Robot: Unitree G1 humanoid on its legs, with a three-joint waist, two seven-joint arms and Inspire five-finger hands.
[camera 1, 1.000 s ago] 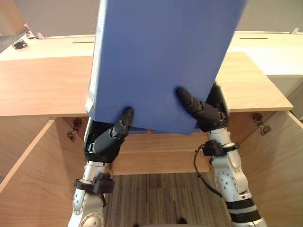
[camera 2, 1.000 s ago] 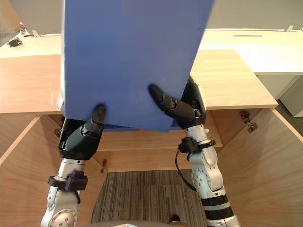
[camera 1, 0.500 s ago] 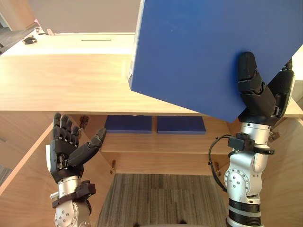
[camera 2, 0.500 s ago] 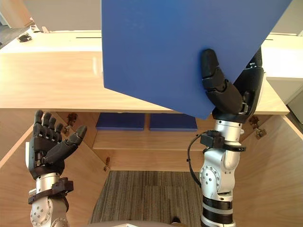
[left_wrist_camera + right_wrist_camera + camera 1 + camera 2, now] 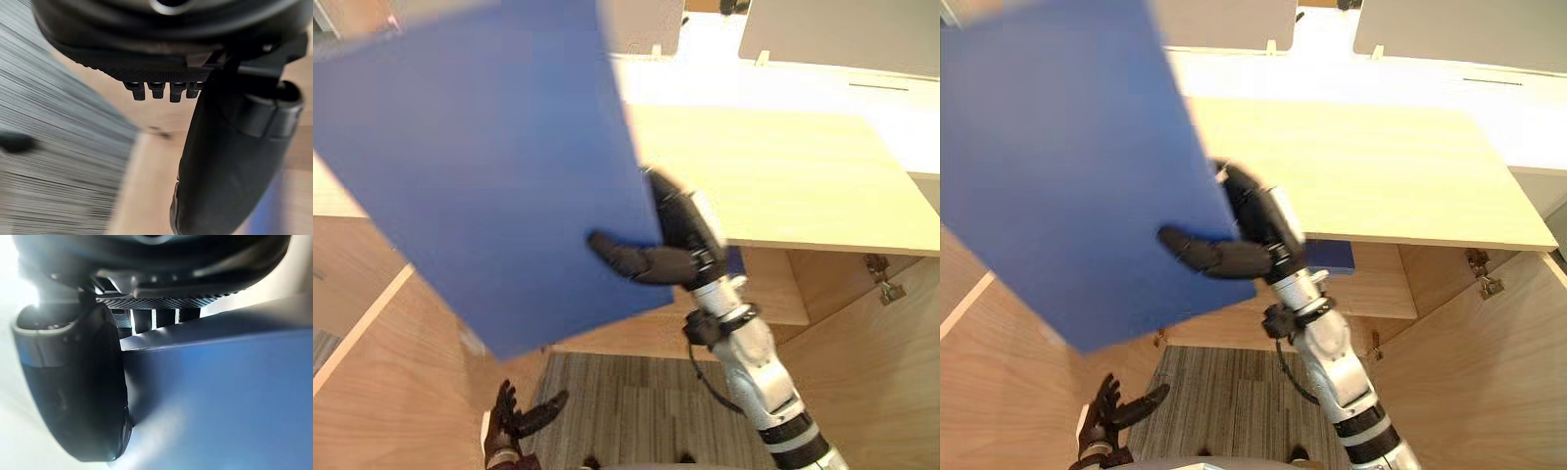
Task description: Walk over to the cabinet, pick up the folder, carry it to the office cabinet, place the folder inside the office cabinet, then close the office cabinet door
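Observation:
The big blue folder [image 5: 480, 166] is held up in front of the wooden cabinet [image 5: 783, 176], covering the view's left half. My right hand [image 5: 656, 257] is shut on its lower right edge, thumb on the near face and fingers behind; the right wrist view has the thumb [image 5: 73, 382] pressed on the blue folder [image 5: 230, 401]. My left hand [image 5: 514, 423] hangs low near the floor with its fingers spread and holds nothing.
The cabinet stands with both doors swung out, the left door [image 5: 382, 392] and the right door [image 5: 881, 382] flanking me. An inner shelf [image 5: 773, 294] carries a dark blue item [image 5: 1330, 257]. Striped carpet [image 5: 646, 401] lies below. White furniture [image 5: 822, 78] stands behind.
The right hand has swung the folder from the right over to the left. The left hand has dropped down toward the floor. The camera view has shifted too.

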